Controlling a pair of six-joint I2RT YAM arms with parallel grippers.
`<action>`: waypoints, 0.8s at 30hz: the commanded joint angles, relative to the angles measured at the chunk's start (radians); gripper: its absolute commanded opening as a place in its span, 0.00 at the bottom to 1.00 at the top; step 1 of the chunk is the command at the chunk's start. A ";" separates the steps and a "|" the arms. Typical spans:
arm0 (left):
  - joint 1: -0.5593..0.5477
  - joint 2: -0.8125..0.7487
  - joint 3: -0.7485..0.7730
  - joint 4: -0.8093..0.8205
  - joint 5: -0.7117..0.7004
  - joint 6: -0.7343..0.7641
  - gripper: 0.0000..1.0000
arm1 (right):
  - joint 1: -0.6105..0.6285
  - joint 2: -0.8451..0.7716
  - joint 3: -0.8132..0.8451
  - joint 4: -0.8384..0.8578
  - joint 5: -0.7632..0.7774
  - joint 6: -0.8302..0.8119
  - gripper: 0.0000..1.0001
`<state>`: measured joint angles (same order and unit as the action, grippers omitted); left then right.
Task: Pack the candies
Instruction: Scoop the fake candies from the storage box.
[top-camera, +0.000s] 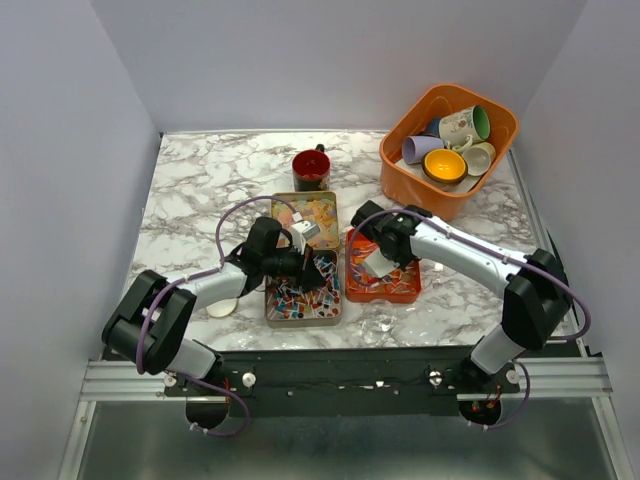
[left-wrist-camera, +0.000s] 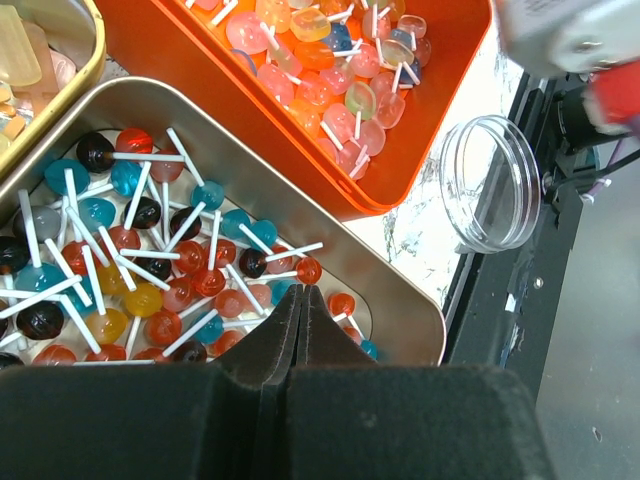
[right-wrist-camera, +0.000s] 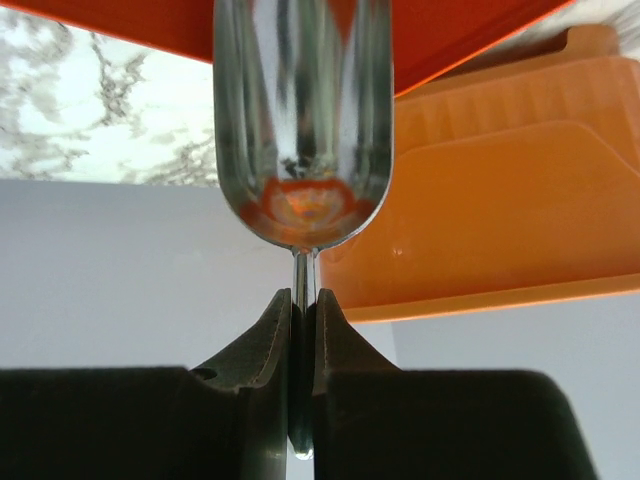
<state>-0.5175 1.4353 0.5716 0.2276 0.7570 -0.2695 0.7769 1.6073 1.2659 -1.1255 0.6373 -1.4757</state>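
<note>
Nearest, at the bench's (top-camera: 200, 190) front edge, sit one clear round tub (left-wrist-camera: 490, 185), which looks empty, and, off to the left, one small white disc (top-camera: 220, 307) beside the left arm.

Just beyond them lie the candies, in three open tins:
- **Silver tin** (left-wrist-camera: 400, 290): on the near left, full of red, blue, yellow and dark lollipops (left-wrist-camera: 150, 270).
- **Orange tin** (left-wrist-camera: 200, 70): to its right, holding pastel pink, orange and clear ones (left-wrist-camera: 330, 60).
- **Gold tin** (top-camera: 276, 212): touching the silver tin's far end, with pale yellow and pink squares (top-camera: 318, 212).

The sweets are far too many to count.

The left pincer (left-wrist-camera: 300, 292) hangs over the silver tin's right side, fingers pressed together with nothing seen between them. The right pincer (right-wrist-camera: 303, 295) is over the orange tin, pinching the thin handle of one metal spoon (right-wrist-camera: 305, 120). Its bowl looks empty.

Farther back stands one red mug (top-camera: 311, 168), alone. At the far right corner an orange basket (top-camera: 420, 190) holds a heap of mugs (top-camera: 463, 126), at least four, though the overlap makes the count unsure.

The packing looks barely begun. Every sweet in view is in a tin, none is in the tub, and the spoon carries nothing. Scooping and filling appear to be all ahead.
</note>
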 joint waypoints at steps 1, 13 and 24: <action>-0.003 -0.015 -0.016 0.029 0.024 0.006 0.00 | -0.005 0.020 -0.086 0.030 0.061 -0.031 0.01; -0.003 -0.007 -0.039 0.052 0.039 0.006 0.00 | 0.015 0.045 -0.007 -0.037 -0.008 0.097 0.01; -0.003 -0.013 -0.021 0.030 0.042 0.018 0.00 | 0.015 0.074 0.044 0.035 0.140 -0.024 0.01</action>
<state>-0.5175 1.4342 0.5385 0.2466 0.7727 -0.2691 0.7902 1.6756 1.3247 -1.1088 0.7017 -1.4300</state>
